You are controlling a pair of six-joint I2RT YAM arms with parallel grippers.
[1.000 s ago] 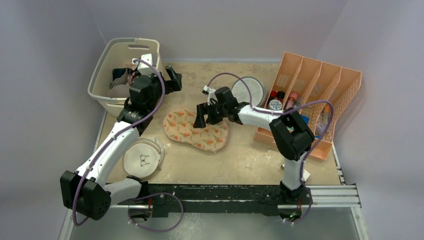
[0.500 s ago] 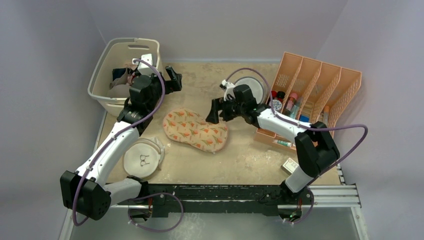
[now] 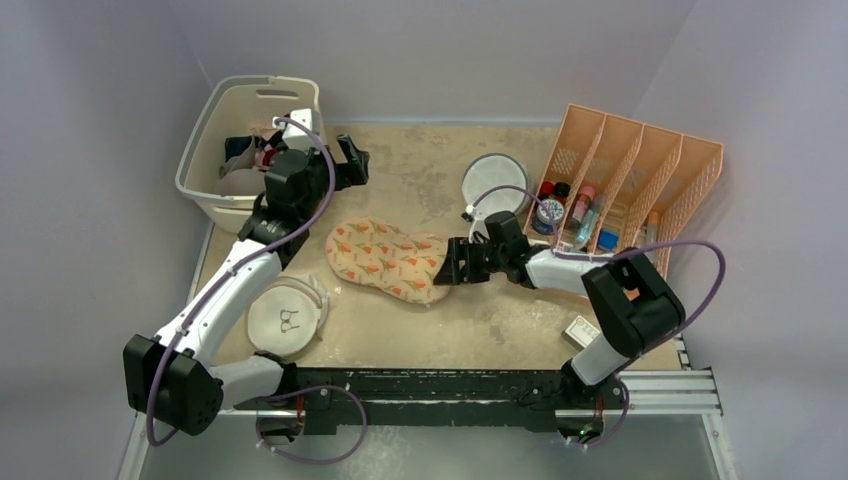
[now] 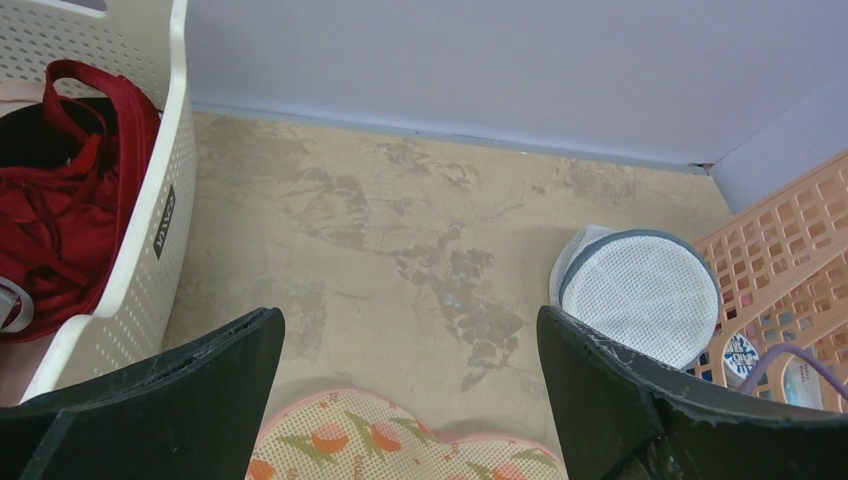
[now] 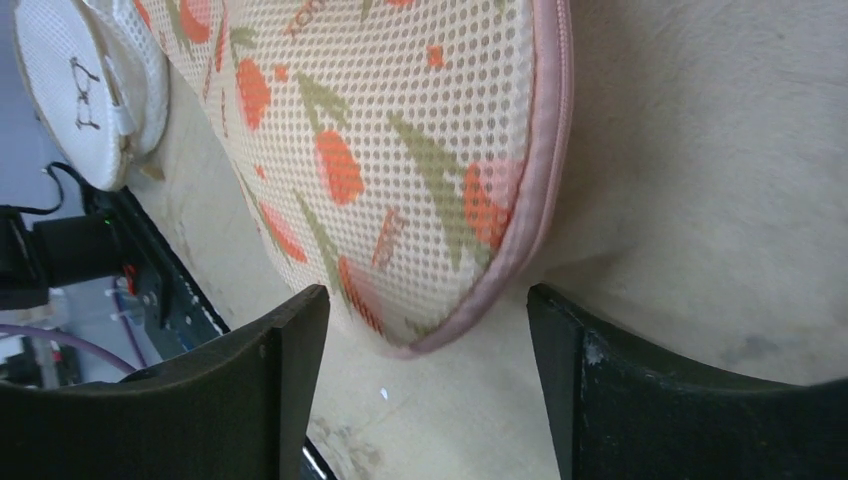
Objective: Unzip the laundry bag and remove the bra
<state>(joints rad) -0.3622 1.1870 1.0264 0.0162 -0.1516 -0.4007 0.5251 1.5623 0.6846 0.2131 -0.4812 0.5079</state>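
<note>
Swinging down from beside the round white mesh drum (image 3: 495, 181), the right gripper (image 3: 446, 271) now sits low at the right end of the laundry bag (image 3: 390, 258), just right of centre in the top view. By contrast, the left gripper (image 3: 355, 165) has barely shifted.

On the tan table (image 3: 420, 330) the bag lies flat and looks fully zipped, so the bra is presumably inside; none of it shows. At upper left, beside the cream basket (image 3: 200, 150), the left gripper hangs with jaws spread wide and empty. It is well apart from the bag, so nothing pins the fabric. The right jaws are also wide. In the wrist view they straddle the bag's rounded tip, with the pink zip edging (image 5: 545, 190) between them. No zip pull is visible there.

The likely trouble is that closing here would pinch edging or mesh rather than the pull. Any tug would then drag the whole unpinned bag across the table, perhaps toward the round bag with the bra icon (image 3: 285, 318) at lower left, without opening the zip.
</note>
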